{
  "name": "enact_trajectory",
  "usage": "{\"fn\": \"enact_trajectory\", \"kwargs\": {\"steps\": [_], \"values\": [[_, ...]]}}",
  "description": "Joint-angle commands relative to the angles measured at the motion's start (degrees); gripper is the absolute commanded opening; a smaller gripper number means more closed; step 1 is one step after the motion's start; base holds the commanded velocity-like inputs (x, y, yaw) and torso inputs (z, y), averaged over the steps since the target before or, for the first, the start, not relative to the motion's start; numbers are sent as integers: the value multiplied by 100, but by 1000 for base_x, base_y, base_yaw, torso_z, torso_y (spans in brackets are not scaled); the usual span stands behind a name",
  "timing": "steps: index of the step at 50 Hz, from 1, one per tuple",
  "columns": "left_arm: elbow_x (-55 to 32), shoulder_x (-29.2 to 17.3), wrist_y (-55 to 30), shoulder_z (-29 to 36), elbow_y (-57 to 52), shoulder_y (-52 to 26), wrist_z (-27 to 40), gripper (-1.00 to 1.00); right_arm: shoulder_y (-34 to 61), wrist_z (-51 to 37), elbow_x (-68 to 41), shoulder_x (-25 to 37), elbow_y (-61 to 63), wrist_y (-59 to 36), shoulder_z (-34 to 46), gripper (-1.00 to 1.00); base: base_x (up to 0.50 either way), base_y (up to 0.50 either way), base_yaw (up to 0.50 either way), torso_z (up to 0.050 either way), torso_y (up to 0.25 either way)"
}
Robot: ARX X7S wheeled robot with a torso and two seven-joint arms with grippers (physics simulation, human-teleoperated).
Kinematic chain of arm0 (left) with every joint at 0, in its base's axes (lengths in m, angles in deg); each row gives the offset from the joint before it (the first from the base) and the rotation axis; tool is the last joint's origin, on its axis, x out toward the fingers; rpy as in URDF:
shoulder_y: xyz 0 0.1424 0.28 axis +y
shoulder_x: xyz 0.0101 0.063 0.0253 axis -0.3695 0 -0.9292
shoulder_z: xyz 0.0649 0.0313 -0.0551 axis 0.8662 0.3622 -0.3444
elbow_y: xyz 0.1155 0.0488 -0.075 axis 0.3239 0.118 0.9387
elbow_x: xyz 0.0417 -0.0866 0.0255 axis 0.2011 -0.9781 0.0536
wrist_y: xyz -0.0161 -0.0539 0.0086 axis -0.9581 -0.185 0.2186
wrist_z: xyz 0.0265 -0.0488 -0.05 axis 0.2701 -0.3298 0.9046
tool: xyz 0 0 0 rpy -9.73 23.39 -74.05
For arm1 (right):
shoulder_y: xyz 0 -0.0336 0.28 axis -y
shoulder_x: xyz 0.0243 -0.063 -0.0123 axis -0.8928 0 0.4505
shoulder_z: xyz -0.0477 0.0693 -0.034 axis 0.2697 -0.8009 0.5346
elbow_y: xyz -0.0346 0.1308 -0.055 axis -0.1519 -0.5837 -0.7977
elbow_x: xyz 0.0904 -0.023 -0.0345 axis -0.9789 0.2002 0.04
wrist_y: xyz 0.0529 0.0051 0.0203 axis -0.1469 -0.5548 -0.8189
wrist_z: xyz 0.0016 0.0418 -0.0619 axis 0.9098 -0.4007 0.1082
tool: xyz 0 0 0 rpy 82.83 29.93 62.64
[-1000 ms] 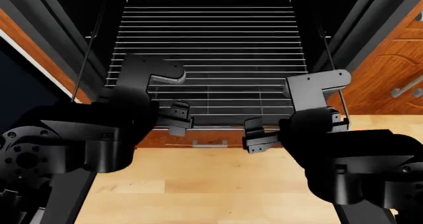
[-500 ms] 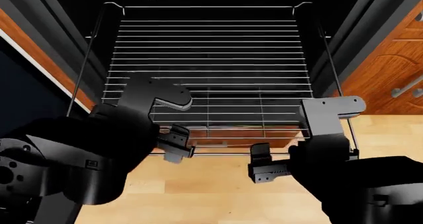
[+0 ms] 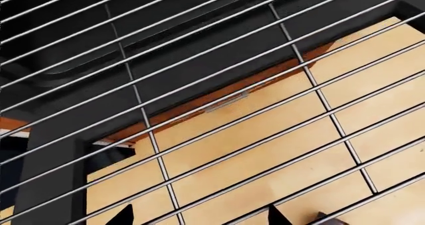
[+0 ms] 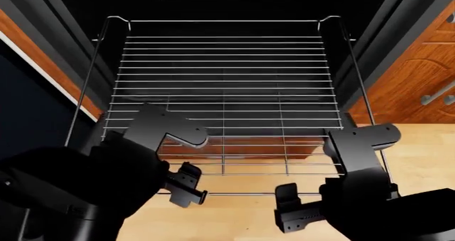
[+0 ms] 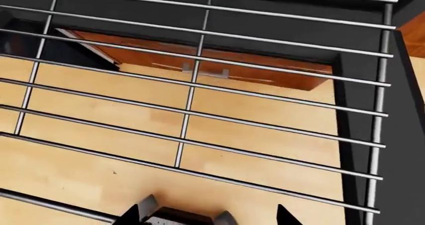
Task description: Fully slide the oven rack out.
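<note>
The oven rack (image 4: pixel 224 81) of thin silver wires sticks far out of the dark oven, its front bar over the wooden floor. My left gripper (image 4: pixel 186 186) sits at the front bar, left of centre. In the left wrist view its dark fingertips (image 3: pixel 123 216) stand wide apart, with the rack's wires (image 3: pixel 149 135) crossing between them. My right gripper (image 4: pixel 290 215) hangs just in front of and below the front bar, right of centre. Its tips in the right wrist view (image 5: pixel 207 217) are also spread, with the rack (image 5: pixel 192 85) beyond them. Both look open.
Black oven frame walls (image 4: pixel 67 49) flank the rack on both sides. A wooden cabinet (image 4: pixel 419 70) with metal handles stands at the right. An orange drawer front with a small handle (image 5: pixel 206 73) lies under the oven. Light wooden floor (image 4: pixel 235 219) is below.
The rack has slid steadily out of the oven toward me, its front bar dropping lower in the head view. Both grippers have drawn back along with it.
</note>
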Motion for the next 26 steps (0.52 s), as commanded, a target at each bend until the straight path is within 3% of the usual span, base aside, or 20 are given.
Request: {"fn": "enact_trajectory", "kwargs": {"steps": [1, 16, 26], "values": [[-1639, -125, -139, 1205, 2805, 1188, -429, 100, -985, -241, -1085, 126, -1363, 86, 1083, 100, 0, -4, 0, 0, -25], [-2586, -814, 260, 1552, 1867, 1546, 39, 100, -1256, -375, -1471, 446, -655, 455, 1151, 100, -8, 0, 1, 0, -25], [-2830, -1040, 405, 1722, 1450, 1675, 53, 100, -1345, -607, -1837, 702, -5, 756, 1335, 100, -10, 0, 5, 0, -25]]}}
